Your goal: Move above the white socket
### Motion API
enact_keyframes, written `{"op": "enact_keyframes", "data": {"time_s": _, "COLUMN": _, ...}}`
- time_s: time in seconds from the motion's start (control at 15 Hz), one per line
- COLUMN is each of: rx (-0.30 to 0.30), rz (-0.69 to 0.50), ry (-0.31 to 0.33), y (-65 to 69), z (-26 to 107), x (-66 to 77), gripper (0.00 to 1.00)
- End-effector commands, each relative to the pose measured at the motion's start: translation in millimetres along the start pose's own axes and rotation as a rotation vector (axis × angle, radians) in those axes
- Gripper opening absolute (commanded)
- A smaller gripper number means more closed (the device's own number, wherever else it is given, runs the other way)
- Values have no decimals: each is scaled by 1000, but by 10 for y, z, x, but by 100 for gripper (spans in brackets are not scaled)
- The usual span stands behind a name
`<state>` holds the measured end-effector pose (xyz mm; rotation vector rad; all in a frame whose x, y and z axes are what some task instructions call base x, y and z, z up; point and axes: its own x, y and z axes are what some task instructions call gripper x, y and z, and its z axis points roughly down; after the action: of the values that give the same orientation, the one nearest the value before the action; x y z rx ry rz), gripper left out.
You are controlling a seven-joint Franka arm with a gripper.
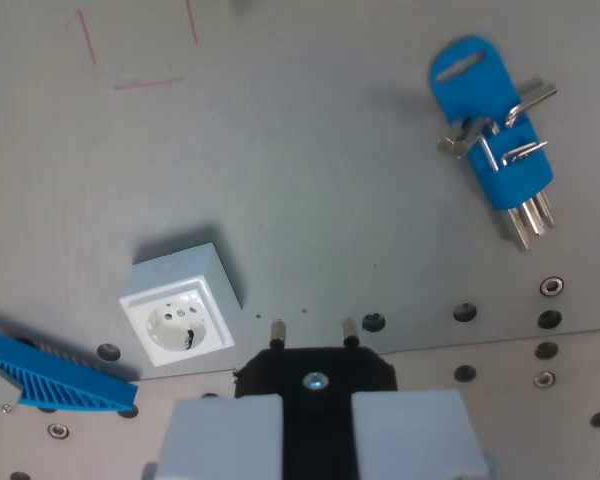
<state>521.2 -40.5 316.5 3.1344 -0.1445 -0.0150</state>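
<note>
At the bottom edge of the wrist view we see our gripper (316,425), its two pale grey fingers (220,435) standing side by side and pressed against a black plug (315,378) held between them. We are clamped on that plug: its body fills the narrow gap between the fingers, a silver screw shows on its face, and two metal pins (277,331) stick out of its far end, pointing toward the top of the picture. The camera looks almost straight down on the grey table (310,170), so our wrist hangs above the surface with the tool pointing down at it.

Toward the wrist view's left of the plug sits the white socket (180,305), a small cube-shaped box turned at an angle, with its round recessed face and two holes looking up at us. It rests near a seam where the table meets a plate with rows of bolt holes (545,320). We are beside the socket, the plug pins lying just to its right in the picture, apart from it.

Further to the wrist view's left, at the frame edge, lies a blue ribbed part (55,375). Well apart, in the upper right, lies a blue holder (490,130) carrying several metal keys or bits. Faint red marks (145,83) are drawn on the table at the upper left.
</note>
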Motion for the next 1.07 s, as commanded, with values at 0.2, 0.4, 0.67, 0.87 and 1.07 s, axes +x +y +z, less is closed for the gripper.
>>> {"op": "enact_keyframes", "data": {"time_s": 0.2, "rx": 4, "rz": -51, "ry": 52, "y": -42, "z": 114, "x": -85, "gripper": 0}}
{"op": "enact_keyframes", "data": {"time_s": 0.4, "rx": 5, "rz": -73, "ry": 76, "y": -75, "z": 208, "x": -147, "gripper": 0}}
{"op": "enact_keyframes", "data": {"time_s": 0.67, "rx": 5, "rz": -104, "ry": 95, "y": -132, "z": 362, "x": -251, "gripper": 0}}
{"op": "enact_keyframes", "data": {"time_s": 0.87, "rx": 3, "rz": -128, "ry": 100, "y": -186, "z": 486, "x": -346, "gripper": 0}}
{"op": "enact_keyframes", "data": {"time_s": 1.07, "rx": 2, "rz": -158, "ry": 107, "y": -244, "z": 621, "x": -457, "gripper": 0}}
